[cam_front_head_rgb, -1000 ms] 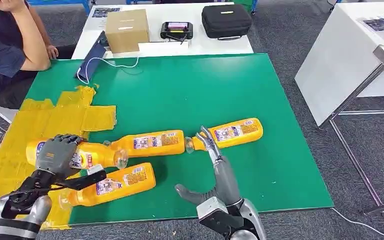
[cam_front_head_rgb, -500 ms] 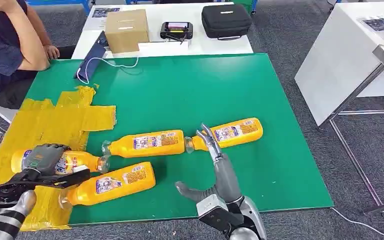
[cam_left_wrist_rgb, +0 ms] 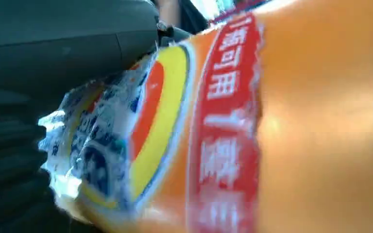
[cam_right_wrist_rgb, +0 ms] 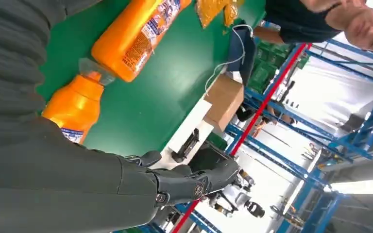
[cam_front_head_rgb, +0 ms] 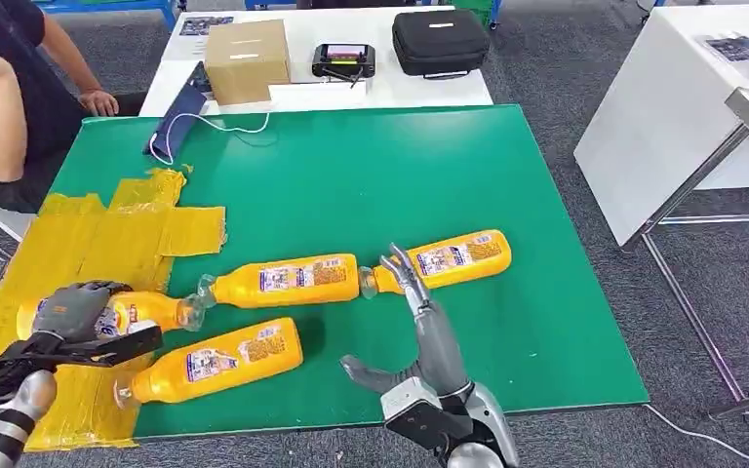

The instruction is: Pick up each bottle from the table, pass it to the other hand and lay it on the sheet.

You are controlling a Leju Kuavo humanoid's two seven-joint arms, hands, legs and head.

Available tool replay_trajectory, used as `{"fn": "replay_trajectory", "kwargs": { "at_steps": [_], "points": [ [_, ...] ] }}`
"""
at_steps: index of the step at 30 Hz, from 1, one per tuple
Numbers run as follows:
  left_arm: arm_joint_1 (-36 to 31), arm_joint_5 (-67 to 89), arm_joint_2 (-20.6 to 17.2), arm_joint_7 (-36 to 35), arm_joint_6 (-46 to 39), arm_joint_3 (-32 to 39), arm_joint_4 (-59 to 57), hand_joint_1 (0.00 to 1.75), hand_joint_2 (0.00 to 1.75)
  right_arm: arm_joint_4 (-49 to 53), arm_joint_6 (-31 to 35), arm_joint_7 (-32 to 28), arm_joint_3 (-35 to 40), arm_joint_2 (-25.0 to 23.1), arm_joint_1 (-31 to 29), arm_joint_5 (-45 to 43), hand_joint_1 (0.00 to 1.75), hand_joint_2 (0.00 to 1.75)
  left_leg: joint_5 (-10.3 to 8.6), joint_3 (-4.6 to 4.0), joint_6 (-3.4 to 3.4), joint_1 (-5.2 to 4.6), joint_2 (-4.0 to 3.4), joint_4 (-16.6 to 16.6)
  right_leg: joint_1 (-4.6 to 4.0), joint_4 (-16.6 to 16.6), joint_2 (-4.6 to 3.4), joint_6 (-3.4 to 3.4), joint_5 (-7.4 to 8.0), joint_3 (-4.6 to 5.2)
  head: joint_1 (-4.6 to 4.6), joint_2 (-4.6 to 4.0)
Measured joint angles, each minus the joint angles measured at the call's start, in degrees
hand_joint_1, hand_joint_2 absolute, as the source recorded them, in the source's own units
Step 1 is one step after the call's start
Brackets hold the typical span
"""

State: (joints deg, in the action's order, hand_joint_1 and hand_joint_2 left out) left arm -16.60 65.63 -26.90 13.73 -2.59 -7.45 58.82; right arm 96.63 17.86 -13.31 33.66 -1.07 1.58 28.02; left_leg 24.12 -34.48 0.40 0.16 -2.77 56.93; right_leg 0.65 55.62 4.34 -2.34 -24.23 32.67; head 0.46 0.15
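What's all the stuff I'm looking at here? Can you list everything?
Bottles: four, orange. One under the left hand on the yellow sheet; three lying on the green mat.
Yellow sheet: one, left side of the mat.
Green mat: one, covering the table.
Cardboard box: one, brown, white table behind.
Black case: one, same table.
Person: one, seated far left.
Left hand: letting go of a bottle.
Right hand: fingers spread, holding nothing.

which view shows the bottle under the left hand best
The head view: the bottle shows nearly whole on the yellow sheet, the left hand letting go of its base. The left wrist view shows just its blurred label close up.
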Motion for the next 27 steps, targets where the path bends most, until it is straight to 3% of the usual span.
{"fn": "replay_trajectory", "kwargs": {
  "at_steps": [3,7,14,23,27],
  "points": [
    [2.2,-6.7,-2.1,5.2,1.6,0.3,0.9,0.0,0.0,-0.7,0.0,-0.4,0.2,0.4,0.0,-0.1,0.0,1.75,0.01,0.02,0.0,-0.01,-0.05,0.0,0.02,0.0,-0.05,0.01,-0.01,0.07,0.02,0.0],
    [6.1,-13.8,-2.2,7.8,2.6,2.1,4.4,0.0,0.0,-1.8,-0.9,-0.5,0.9,0.5,-0.3,0.8,0.0,1.75,0.01,-0.04,0.0,-0.04,0.01,0.0,0.06,0.0,0.0,0.02,-0.03,0.08,0.0,0.0],
    [10.9,-17.7,-2.7,8.5,4.3,4.3,10.8,0.0,0.0,-3.0,-1.2,-0.4,1.9,0.5,-0.7,2.0,0.0,1.75,0.01,-0.04,-0.01,-0.02,0.01,0.0,0.04,0.0,-0.01,0.03,-0.03,0.13,0.02,0.0],
    [12.7,-21.8,-1.5,9.3,4.2,6.4,15.4,0.0,0.0,-3.2,-1.9,0.1,2.1,0.6,-0.6,2.5,0.0,1.75,0.01,-0.07,-0.01,-0.02,0.01,0.0,0.04,0.0,-0.01,0.03,-0.02,0.14,0.0,0.0],
    [13.8,-29.5,1.5,11.3,5.4,9.6,17.7,0.0,0.0,-3.2,-2.1,0.1,2.1,0.7,-0.2,3.3,0.0,1.75,0.02,-0.08,0.0,-0.04,0.01,0.0,0.05,0.0,-0.01,0.02,-0.03,0.15,0.0,0.0]
  ]
}}
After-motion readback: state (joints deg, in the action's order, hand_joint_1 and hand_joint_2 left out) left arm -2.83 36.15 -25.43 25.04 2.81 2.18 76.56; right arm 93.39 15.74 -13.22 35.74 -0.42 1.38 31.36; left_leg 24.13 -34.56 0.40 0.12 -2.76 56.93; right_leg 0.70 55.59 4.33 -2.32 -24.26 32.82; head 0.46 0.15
